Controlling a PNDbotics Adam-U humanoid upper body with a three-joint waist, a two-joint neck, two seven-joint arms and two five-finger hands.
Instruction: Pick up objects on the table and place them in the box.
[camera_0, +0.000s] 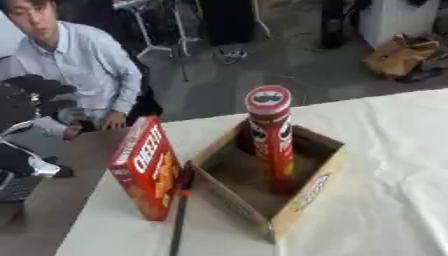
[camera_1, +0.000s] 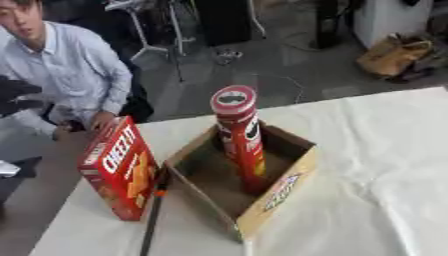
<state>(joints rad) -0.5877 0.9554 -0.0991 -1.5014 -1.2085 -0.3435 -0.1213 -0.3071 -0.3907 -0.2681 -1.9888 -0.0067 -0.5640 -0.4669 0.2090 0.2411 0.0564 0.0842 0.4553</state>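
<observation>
a white tablecloth (camera_0: 385, 150) covers the table. a red pringles can (camera_0: 271, 135) stands upright inside the open cardboard box (camera_1: 271, 197), with a red cheez-it box (camera_0: 147, 167) upright just left of it and a thin black stick (camera_1: 152, 220) lying between them. the right robot hand shows in neither view, so its state cannot be told; both views show the left robot hand at their left edge, open and empty.

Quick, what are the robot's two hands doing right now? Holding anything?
Left hand: raised at the left edge of the view, open and holding nothing.
Right hand: not in view; cannot be told.
</observation>
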